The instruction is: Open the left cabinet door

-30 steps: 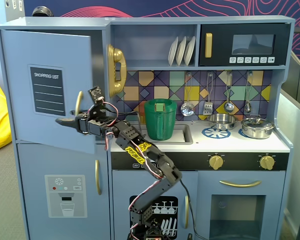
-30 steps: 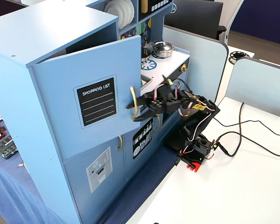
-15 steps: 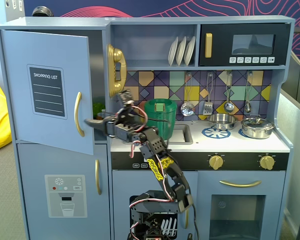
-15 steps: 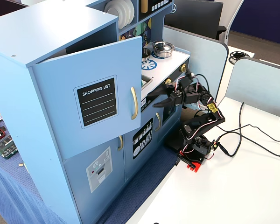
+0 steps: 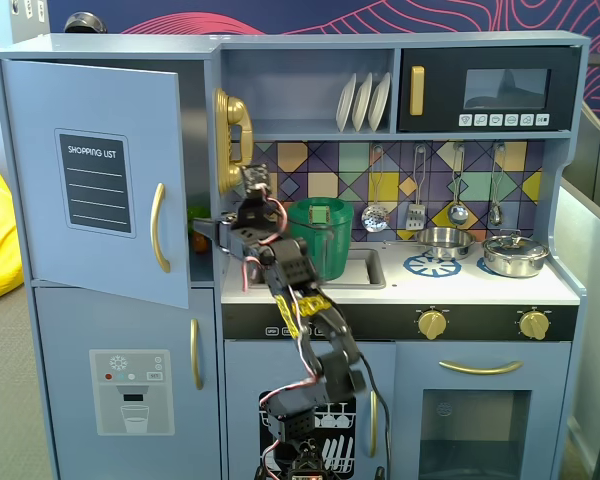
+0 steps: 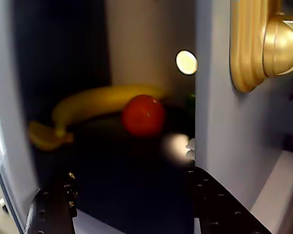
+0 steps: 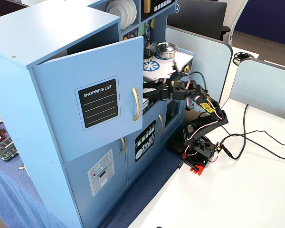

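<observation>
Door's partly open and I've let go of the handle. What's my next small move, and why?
Probably nudge the pincer against the inner edge of the blue-grey chalkboard door and push outward: the door stands only partly open, its curved gold handle is free, and the pincer points into the gap.

The arm (image 5: pixel 302 330) is black, with yellow patterned stickers. Thin red and white wires loop along its joints. Its base (image 7: pixel 195 164) shows red.

Banana (image 6: pixel 95 105) and tomato (image 6: pixel 143 115) on cabinet shelf (image 6: pixel 132 175)
</observation>
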You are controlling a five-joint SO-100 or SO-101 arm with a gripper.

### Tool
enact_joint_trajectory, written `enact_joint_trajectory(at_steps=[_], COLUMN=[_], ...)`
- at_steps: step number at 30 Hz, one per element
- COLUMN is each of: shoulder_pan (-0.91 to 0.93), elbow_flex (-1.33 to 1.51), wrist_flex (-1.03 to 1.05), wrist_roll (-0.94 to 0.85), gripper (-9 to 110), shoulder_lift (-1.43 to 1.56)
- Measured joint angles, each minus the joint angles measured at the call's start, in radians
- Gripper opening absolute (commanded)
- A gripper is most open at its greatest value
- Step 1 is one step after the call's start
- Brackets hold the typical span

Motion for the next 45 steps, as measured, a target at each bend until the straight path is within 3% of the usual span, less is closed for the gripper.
enact_joint_trajectory(at_steps=[9,23,28,37,45], shoulder_pan=[-0.069,-0.387,-0.413,-0.054,0.302], elbow_flex=[-0.037,-0.037,-0.037,-0.002,0.278], wrist_flex=[-0.054,-0.054,-0.049,0.118,0.265], wrist_roll=[-0.037,-0.176,-0.195,-0.081,-0.098], gripper=[21,20,19,19,17], shoulder_lift=[-0.104,-0.081,-0.066,-0.032,0.089])
